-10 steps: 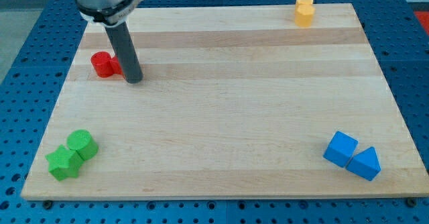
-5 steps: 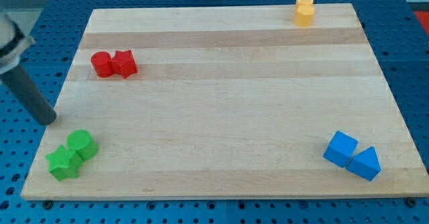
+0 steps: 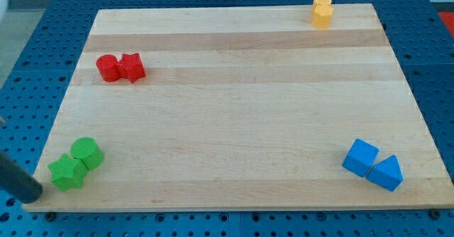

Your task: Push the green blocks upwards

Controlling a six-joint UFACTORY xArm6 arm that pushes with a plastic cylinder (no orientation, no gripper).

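Two green blocks touch at the board's bottom left: a green star-shaped block [image 3: 67,172] and a green cylinder [image 3: 87,153] just up and right of it. My tip [image 3: 31,196] is at the bottom left, just inside the board's left edge, a little left of and below the green star block, not touching it. Only the lower end of the dark rod shows at the view's left edge.
A red cylinder [image 3: 108,67] and a red star block [image 3: 131,67] sit together at the upper left. Two yellow blocks [image 3: 322,11] stand at the top right edge. A blue cube [image 3: 361,157] and a blue triangular block [image 3: 386,173] lie at the bottom right. The wooden board [image 3: 234,109] rests on a blue perforated table.
My tip has moved from beside the red blocks, out to the board's left edge, and down to the bottom left corner near the green blocks. No block has moved.
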